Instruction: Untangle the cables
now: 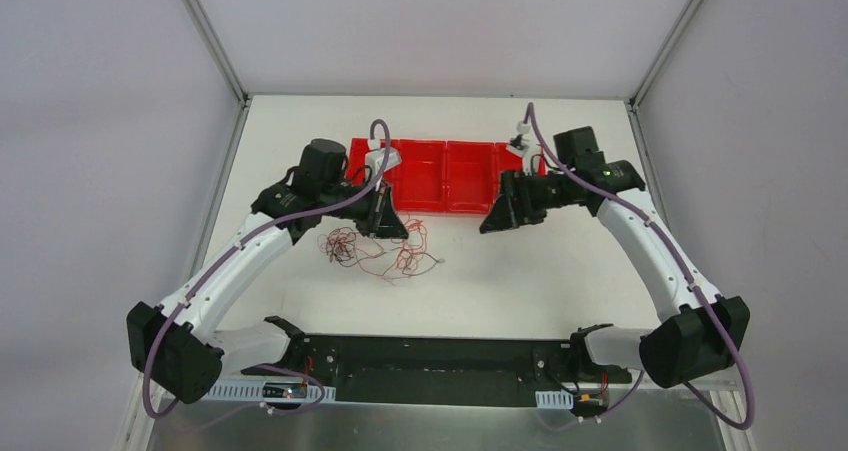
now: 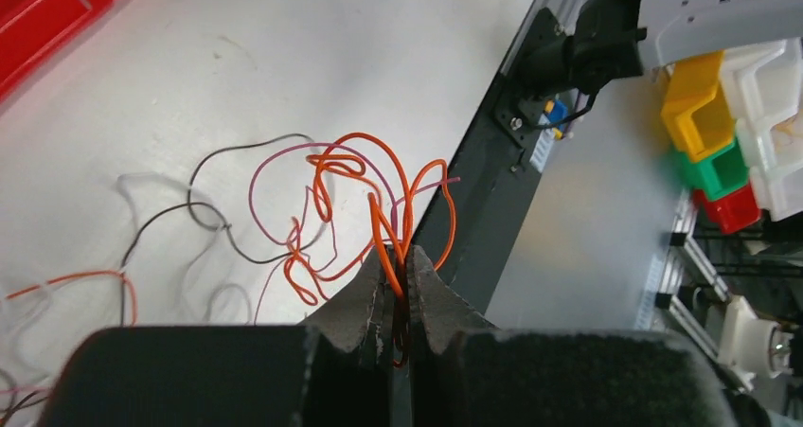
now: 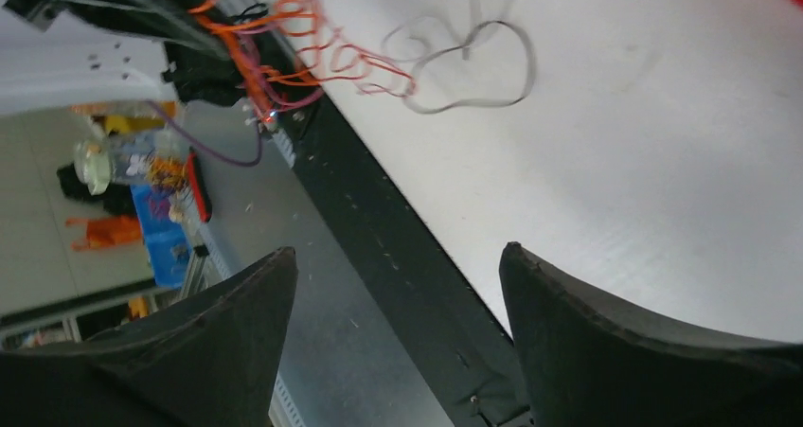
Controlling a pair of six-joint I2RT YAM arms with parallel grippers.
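A small tangle of thin cables (image 1: 375, 250), red, black and purple, lies on the white table in front of the red tray. My left gripper (image 1: 393, 226) sits over the tangle's far edge. In the left wrist view it (image 2: 398, 257) is shut on orange-red cable strands (image 2: 379, 195) that loop up out of the jaws; black and purple strands trail to the left. My right gripper (image 1: 492, 224) hangs open and empty to the right of the tangle. The right wrist view shows it (image 3: 398, 261) with fingers wide apart and the cables (image 3: 312, 53) far off.
A red compartment tray (image 1: 445, 176) stands at the back of the table, just behind both grippers. A black bar (image 1: 430, 356) runs along the near edge between the arm bases. Grey walls close in left and right.
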